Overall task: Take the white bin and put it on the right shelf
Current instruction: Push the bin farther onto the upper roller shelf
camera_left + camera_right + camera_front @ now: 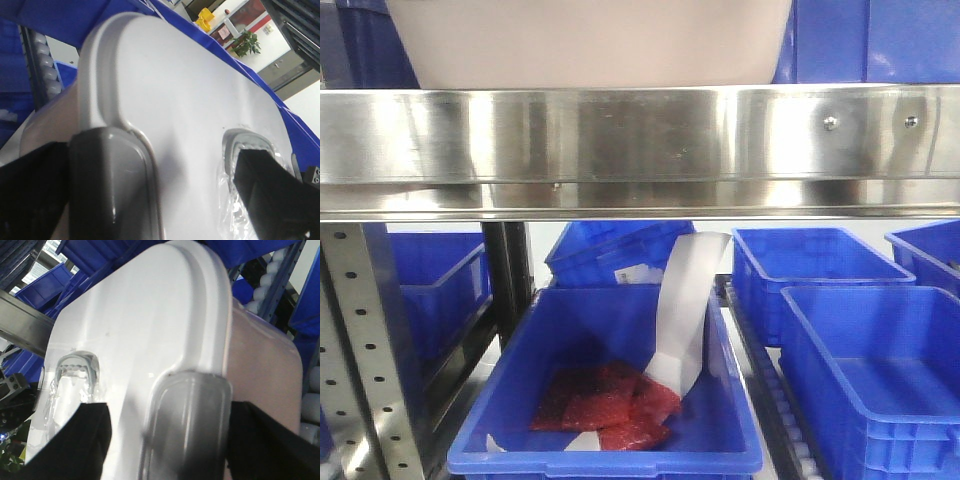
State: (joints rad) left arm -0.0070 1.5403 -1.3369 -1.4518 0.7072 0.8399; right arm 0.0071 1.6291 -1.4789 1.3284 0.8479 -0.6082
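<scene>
Up on the right shelf point(640, 135) I see the white bin point(590, 45), pinkish with a shiny lid. My left gripper point(165, 195) and right gripper point(165, 440) clamp its lid edges. Below, a near blue crate point(610, 440) holds red packets point(610, 400) and white paper point(685, 300).

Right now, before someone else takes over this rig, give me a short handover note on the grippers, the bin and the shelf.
Left gripper: shut on the white bin, fingers clamping its lid edge.
Right gripper: shut on the white bin too, at the opposite lid edge.
White bin: held by both arms, its base just above the right shelf's steel rail in the front view.
Done: bin grabbed and brought to the shelf.
Left: cannot tell whether it rests on the shelf; set it down, release both grippers, withdraw.
</scene>
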